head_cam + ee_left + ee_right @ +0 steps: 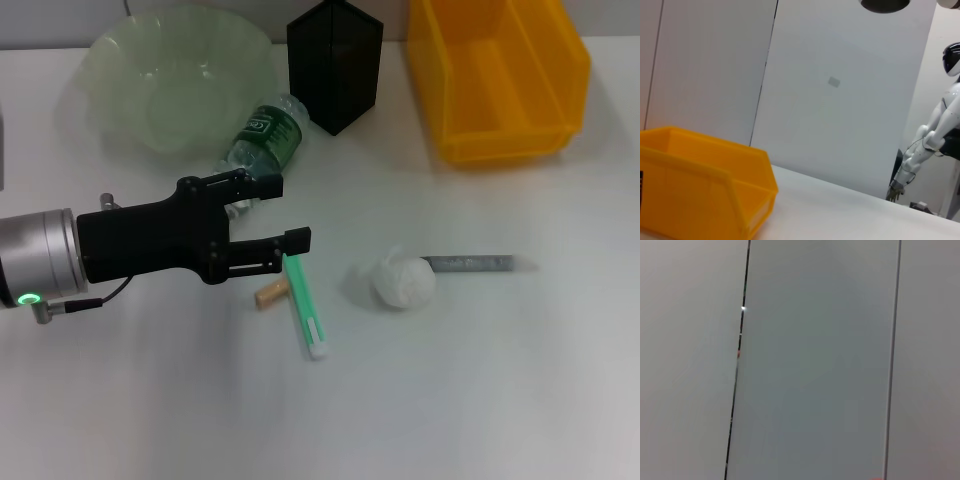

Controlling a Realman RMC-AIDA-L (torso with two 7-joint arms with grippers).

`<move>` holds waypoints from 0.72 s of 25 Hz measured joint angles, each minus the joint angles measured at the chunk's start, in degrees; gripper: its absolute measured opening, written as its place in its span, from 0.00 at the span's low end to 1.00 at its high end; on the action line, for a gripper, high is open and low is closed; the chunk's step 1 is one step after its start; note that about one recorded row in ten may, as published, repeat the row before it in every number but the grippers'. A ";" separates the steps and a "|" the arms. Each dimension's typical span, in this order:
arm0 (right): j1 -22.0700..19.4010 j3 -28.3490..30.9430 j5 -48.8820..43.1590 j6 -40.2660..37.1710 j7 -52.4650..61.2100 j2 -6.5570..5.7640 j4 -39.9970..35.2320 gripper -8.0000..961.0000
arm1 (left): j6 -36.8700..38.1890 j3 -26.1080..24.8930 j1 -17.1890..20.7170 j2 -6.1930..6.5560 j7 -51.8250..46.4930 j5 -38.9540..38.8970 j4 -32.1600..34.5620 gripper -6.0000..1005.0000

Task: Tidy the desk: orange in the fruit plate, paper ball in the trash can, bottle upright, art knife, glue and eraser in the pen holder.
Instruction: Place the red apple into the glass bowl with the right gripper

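Observation:
My left gripper (285,212) reaches in from the left, open, with nothing between its fingers. It is just in front of the bottle (265,135), which lies on its side against the fruit plate (175,70). One fingertip is over the top end of a green and white stick (304,305). The tan eraser (271,293) lies beside that stick. The paper ball (403,281) sits to the right, touching a grey stick (470,263). I cannot tell which stick is the art knife and which the glue. The pen holder (335,62) and trash can (495,80) stand at the back. The orange is out of view.
The left wrist view shows the yellow trash can (700,185) on the white table and a white humanoid robot (935,130) beyond the far edge. Only grey wall panels show in the right wrist view.

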 joint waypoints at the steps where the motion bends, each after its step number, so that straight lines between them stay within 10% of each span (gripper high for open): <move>1: 0.03 -0.07 0.01 0.00 0.00 -0.04 -0.06 0.13 | 0.00 -0.05 0.05 -0.01 0.00 0.00 0.00 0.80; 18: -2.12 -0.19 -0.10 0.08 0.59 -0.14 -0.52 0.72 | 0.25 -0.61 0.38 0.00 0.00 0.00 -0.14 0.80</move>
